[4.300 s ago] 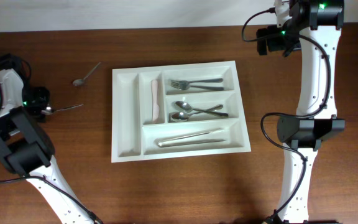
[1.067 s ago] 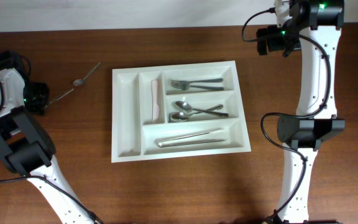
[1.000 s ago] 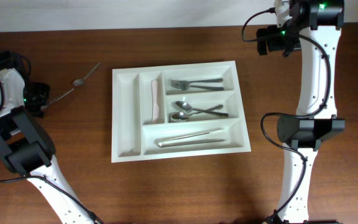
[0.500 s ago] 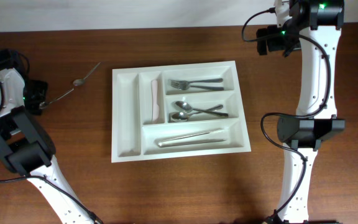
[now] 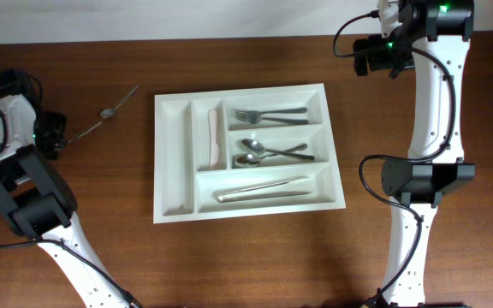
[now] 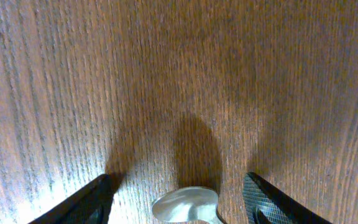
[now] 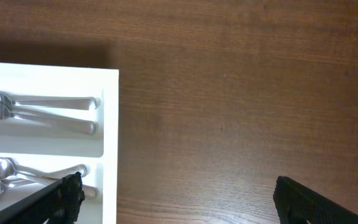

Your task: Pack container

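The container [image 5: 172,162], a white cutlery tray, lies in the middle of the table. It holds forks [image 5: 268,114], spoons [image 5: 268,152], a pale knife [image 5: 213,137] and long metal pieces [image 5: 264,189]. A spoon [image 5: 84,130] lies on the wood left of the tray. Its bowl [image 6: 185,205] sits between the fingers of my left gripper [image 6: 179,202], which stand apart on either side without touching it. My right gripper [image 7: 176,199] is open over bare wood, just right of the tray's far right corner [image 7: 107,81].
A second spoon [image 5: 118,103] lies on the table beyond the first, its bowl near the first one's handle tip. The tray's leftmost narrow compartment [image 5: 172,128] holds nothing. The table's far edge runs behind both arms.
Since the oldest frame the spoon by my left gripper has swung, so its handle points up toward the other spoon. Over the last second my left gripper moved slightly.
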Robot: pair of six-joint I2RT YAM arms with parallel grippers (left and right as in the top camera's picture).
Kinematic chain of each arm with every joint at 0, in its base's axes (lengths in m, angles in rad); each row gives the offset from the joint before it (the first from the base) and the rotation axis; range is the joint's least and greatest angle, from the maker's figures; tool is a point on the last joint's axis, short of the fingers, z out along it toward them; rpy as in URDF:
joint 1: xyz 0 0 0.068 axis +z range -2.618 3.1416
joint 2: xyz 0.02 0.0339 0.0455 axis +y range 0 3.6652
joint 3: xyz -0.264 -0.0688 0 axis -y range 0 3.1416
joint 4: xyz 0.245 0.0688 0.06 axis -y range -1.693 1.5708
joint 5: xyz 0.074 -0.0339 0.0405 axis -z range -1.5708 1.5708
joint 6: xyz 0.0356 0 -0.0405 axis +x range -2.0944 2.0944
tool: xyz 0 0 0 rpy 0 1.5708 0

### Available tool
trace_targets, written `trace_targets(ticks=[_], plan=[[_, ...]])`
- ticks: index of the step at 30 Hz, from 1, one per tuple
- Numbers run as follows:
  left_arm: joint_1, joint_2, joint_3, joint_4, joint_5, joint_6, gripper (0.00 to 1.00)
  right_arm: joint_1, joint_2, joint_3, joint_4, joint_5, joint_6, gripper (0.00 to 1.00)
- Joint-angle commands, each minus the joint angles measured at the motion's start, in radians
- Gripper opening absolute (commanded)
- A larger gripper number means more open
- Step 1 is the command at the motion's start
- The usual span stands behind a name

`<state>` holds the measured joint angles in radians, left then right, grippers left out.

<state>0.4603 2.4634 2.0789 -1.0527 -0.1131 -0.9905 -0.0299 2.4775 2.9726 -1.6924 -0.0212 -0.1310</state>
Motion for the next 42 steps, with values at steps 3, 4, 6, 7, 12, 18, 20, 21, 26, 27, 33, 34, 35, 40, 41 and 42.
trace_targets(ticks=[3, 4, 6, 7, 12, 18, 20, 21, 26, 27, 33, 34, 35, 40, 41, 42], plan=[[0.001, 0.097, -0.018, -0.004, 0.074, -0.003, 0.64, 0.003, -0.031, 0.010, -0.006, -0.010, 0.002, 0.99], [0.001, 0.097, -0.018, -0.006, 0.073, -0.003, 0.61, 0.003, -0.031, 0.010, -0.006, -0.010, 0.002, 0.99], [0.001, 0.097, -0.018, -0.006, 0.073, -0.003, 0.54, 0.003, -0.031, 0.010, -0.006, -0.010, 0.002, 0.99], [0.001, 0.097, -0.018, -0.006, 0.073, -0.003, 0.49, 0.003, -0.031, 0.010, -0.006, -0.010, 0.002, 0.99], [0.001, 0.097, -0.018, -0.006, 0.093, -0.003, 0.34, 0.003, -0.031, 0.010, -0.006, -0.009, 0.002, 0.99], [0.001, 0.097, -0.018, -0.008, 0.100, -0.003, 0.23, 0.003, -0.031, 0.010, -0.006, -0.010, 0.002, 0.99], [0.001, 0.097, -0.018, -0.011, 0.105, -0.003, 0.20, 0.003, -0.031, 0.010, -0.006, -0.010, 0.002, 0.99], [0.001, 0.097, -0.018, -0.012, 0.108, -0.003, 0.18, 0.003, -0.031, 0.010, -0.006, -0.010, 0.002, 0.99], [0.001, 0.097, -0.018, -0.017, 0.118, -0.003, 0.03, 0.003, -0.031, 0.010, -0.006, -0.010, 0.002, 0.99], [0.001, 0.097, -0.018, -0.018, 0.118, -0.003, 0.02, 0.003, -0.031, 0.010, -0.006, -0.010, 0.002, 0.99], [0.001, 0.097, -0.018, -0.023, 0.119, -0.003, 0.01, 0.003, -0.031, 0.010, -0.006, -0.010, 0.002, 0.99], [0.001, 0.097, -0.018, -0.025, 0.122, -0.003, 0.02, 0.003, -0.031, 0.010, -0.006, -0.010, 0.002, 0.99], [0.001, 0.097, -0.018, -0.025, 0.127, -0.003, 0.02, 0.003, -0.031, 0.010, -0.006, -0.010, 0.002, 0.99], [0.002, 0.097, -0.013, -0.019, 0.210, -0.003, 0.02, 0.003, -0.031, 0.010, -0.006, -0.010, 0.002, 0.99], [0.002, 0.097, -0.011, -0.019, 0.222, -0.003, 0.02, 0.003, -0.031, 0.010, -0.006, -0.009, 0.002, 0.99], [0.002, 0.097, -0.008, -0.020, 0.230, -0.003, 0.02, 0.003, -0.031, 0.010, -0.006, -0.010, 0.002, 0.99]])
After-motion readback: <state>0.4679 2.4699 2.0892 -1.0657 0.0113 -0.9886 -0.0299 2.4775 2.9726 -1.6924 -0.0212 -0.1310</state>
